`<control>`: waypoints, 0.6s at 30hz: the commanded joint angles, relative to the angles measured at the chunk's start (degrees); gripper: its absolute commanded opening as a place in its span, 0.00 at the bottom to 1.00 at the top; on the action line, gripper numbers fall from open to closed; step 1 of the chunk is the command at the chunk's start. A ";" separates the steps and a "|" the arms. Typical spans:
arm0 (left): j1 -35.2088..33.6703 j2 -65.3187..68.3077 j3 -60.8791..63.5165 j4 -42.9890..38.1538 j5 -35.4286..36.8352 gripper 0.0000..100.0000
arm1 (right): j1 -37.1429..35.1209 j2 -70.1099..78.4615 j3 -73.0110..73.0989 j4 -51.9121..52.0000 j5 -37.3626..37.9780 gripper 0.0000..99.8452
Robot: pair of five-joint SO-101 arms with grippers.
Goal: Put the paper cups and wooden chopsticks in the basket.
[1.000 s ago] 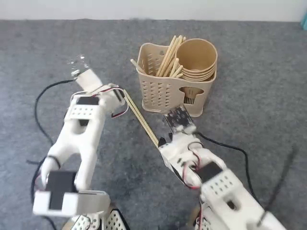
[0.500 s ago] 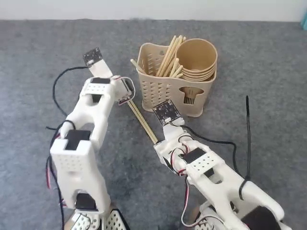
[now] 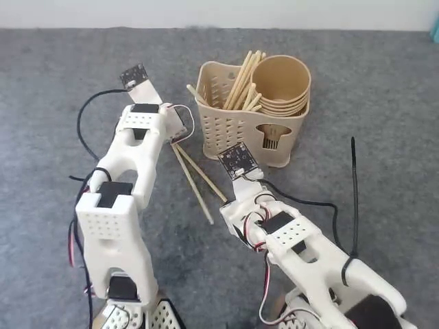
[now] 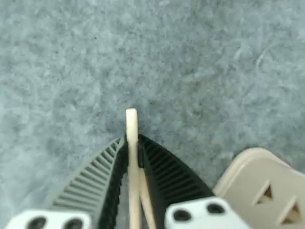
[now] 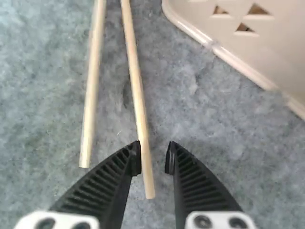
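Two chopsticks (image 3: 192, 185) slant over the carpet (image 3: 357, 137) beside the basket (image 3: 226, 130), long axis running jaws to jaws. Left jaws clamp the far ends; right jaws stand apart around one near tip

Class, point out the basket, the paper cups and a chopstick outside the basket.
basket (image 3: 230, 130): high view, perforated front wall.
paper cups (image 3: 281, 82): high view, inside top cup.
chopstick (image 5: 137, 95): right wrist view, mid-shaft.

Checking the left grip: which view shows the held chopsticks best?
Left wrist view: the chopsticks sit pinched in the shut left pincer. The high view shows their lengths fanned over the carpet; the right wrist view, their near ends at the open right pincer.
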 commanded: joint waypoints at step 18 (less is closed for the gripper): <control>-2.90 -32.88 20.88 2.64 -8.97 0.01 | -0.22 -5.41 -1.93 1.45 -5.27 0.09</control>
